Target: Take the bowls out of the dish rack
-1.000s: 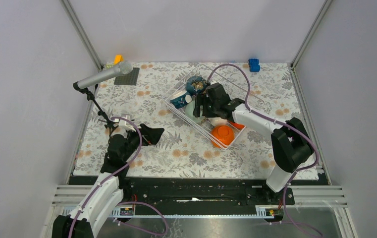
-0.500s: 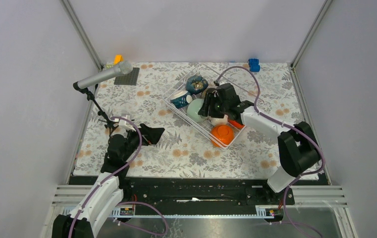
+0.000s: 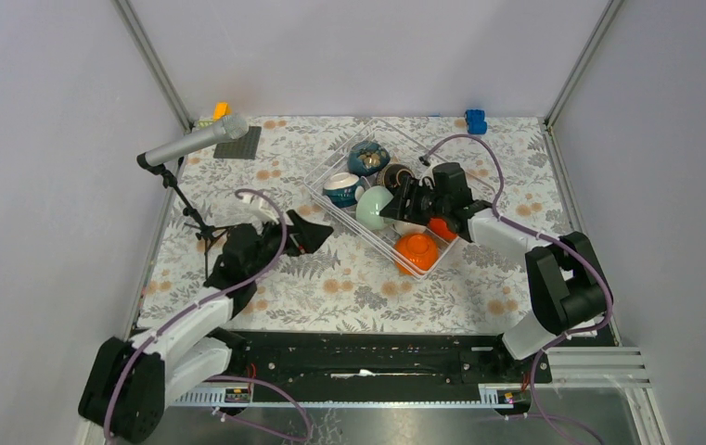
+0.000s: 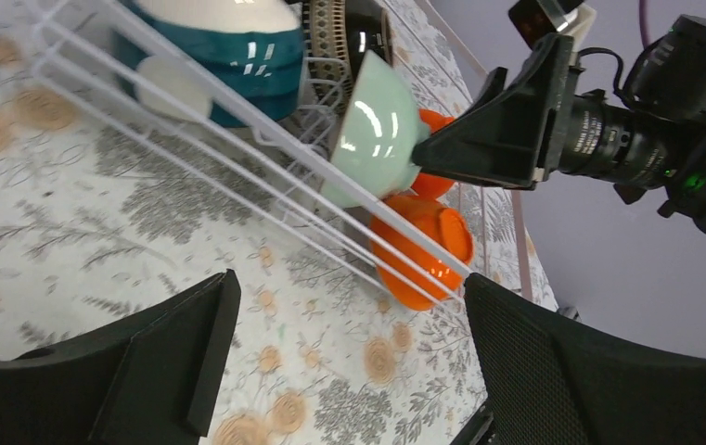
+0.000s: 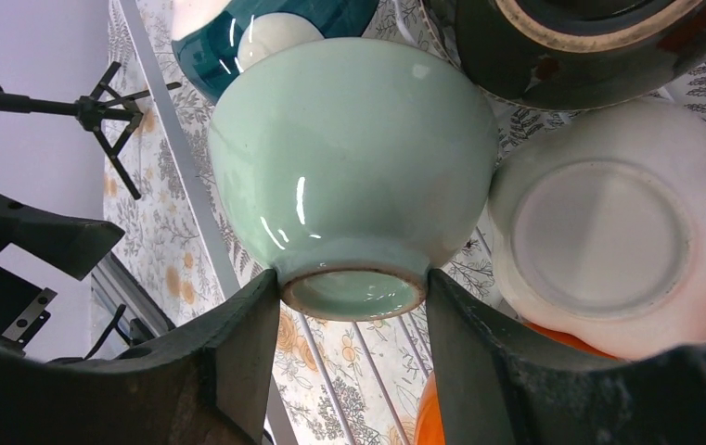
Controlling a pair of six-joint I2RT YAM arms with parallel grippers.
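Observation:
The dish rack [image 3: 323, 193] sits at centre back with several bowls in it. My right gripper [image 3: 397, 208] is shut on the foot of a pale green bowl [image 3: 374, 207], tipped on its side at the rack's near-left wall; it also shows in the right wrist view [image 5: 353, 158] and the left wrist view [image 4: 374, 130]. Around it lie a teal and white bowl [image 3: 340, 188], a dark blue patterned bowl [image 3: 367, 157], a dark brown bowl [image 3: 393, 175], a white bowl [image 5: 604, 236] and an orange bowl [image 3: 417, 251]. My left gripper [image 3: 316, 232] is open and empty, left of the rack over the cloth.
A microphone on a tripod stand [image 3: 191, 144] stands at the left. A dark grey flat plate [image 3: 238, 144] with an orange block lies at the back left. A blue toy block [image 3: 475, 120] sits at the back right. The floral cloth [image 3: 349, 287] covers the table.
My right gripper has turned and tipped the pale green bowl up on its side. My left arm has swung right, bringing its open gripper closer to the rack.

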